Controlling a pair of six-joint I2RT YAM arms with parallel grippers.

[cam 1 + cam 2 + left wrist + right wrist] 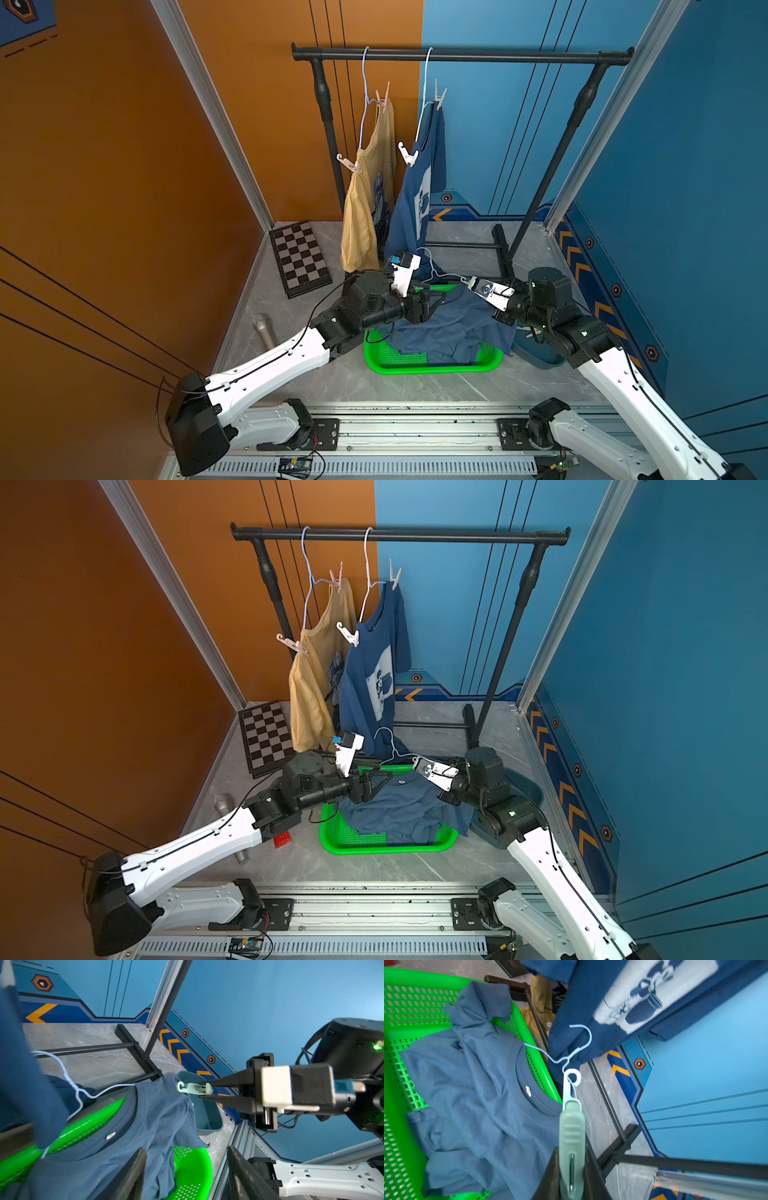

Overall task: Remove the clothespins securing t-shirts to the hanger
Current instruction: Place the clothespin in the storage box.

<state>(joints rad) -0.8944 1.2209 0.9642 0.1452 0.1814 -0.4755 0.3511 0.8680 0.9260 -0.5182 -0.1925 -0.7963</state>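
A pale yellow t-shirt hangs on the rack, pinned by a pink clothespin at the top and another lower down. The navy t-shirt next to it carries two white clothespins. The slate blue t-shirt lies in the green basket, its wire hanger still through the collar. My right gripper is shut on a mint green clothespin, held clear of that shirt's fabric. My left gripper is open above the shirt, holding nothing.
A blue-grey bin stands right of the basket, under my right arm. A chessboard lies at the back left, with a silver cylinder and a red block near my left arm. The rack's base bars cross the floor behind.
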